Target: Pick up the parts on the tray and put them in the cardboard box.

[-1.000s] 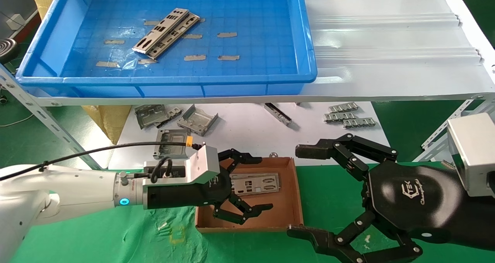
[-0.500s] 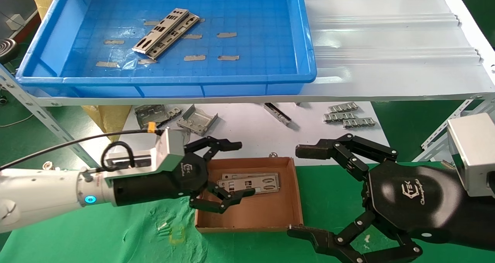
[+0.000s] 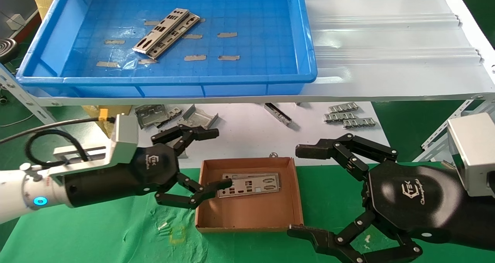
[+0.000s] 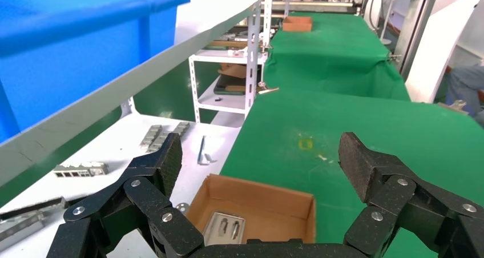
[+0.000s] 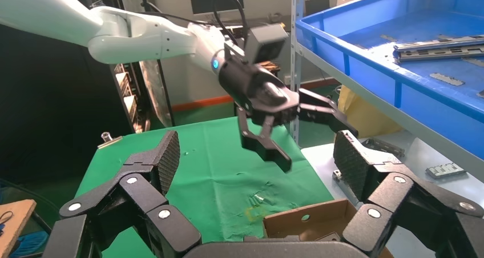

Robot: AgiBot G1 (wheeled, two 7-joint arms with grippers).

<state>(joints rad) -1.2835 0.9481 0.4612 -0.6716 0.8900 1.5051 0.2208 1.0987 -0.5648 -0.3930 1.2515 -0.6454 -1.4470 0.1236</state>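
while left tool (image 3: 210,158) hangs wide open (empty) beside cardboard box (image 3: 288,193), two parts (image 3: 249,185) inside, right tool (image 3: 305,191) open

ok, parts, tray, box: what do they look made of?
Parts: thin sheet metal, probably bare steel; silvery sheen, punched cutouts, folded edges. Two lie in the box.
Tray: moulded plastic, glossy bright blue, thick rolled rim, grid floor.
Cardboard box: plain brown cardboard, matte, raw-cut low walls.

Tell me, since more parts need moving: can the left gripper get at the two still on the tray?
Probably yes. The left gripper is open and empty beside the cardboard box, and the parts lie uncovered in the tray with nothing above them.
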